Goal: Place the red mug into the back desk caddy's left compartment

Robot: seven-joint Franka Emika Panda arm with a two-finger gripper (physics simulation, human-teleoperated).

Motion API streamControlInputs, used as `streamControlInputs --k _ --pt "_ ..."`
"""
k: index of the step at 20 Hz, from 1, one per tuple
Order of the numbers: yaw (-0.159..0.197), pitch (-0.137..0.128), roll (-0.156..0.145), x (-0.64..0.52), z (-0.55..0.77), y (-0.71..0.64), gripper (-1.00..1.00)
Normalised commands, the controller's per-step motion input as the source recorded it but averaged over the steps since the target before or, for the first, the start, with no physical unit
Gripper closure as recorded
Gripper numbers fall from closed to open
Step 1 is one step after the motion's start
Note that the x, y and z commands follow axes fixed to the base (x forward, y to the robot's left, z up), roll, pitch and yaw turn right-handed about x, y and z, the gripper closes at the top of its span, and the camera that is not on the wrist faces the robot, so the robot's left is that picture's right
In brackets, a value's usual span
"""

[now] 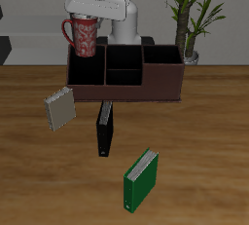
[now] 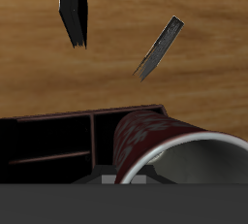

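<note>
Overhead, arm reaching forward from the base, gripper (image 1: 84, 17) clenched on red mug (image 1: 82, 38), mug upright above back desk caddy (image 1: 124, 78), over left compartment (image 1: 87, 71).

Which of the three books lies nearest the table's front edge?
The green book; the black book and grey book lie farther back, nearer the caddy.

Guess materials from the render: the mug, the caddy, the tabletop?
Red mug: likely glazed ceramic; red with pale speckles, light grey rim and inside.
Back desk caddy: looks like dark brown wood or plastic, matte, with black-lined bays; hard to tell.
Table: wood, going by the visible grain.
</note>
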Motion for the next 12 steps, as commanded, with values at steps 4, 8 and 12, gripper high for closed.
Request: streamControlInputs --k 4,8,12 --pt "-0.023 0.018 0.003 0.0 -0.11 0.03 1.0" --pt "-0.003 0.03 0.033 0.06 -0.2 0.13 1.0" --pt "-0.004 0.054 0.013 0.14 -0.37 0.06 1.0"
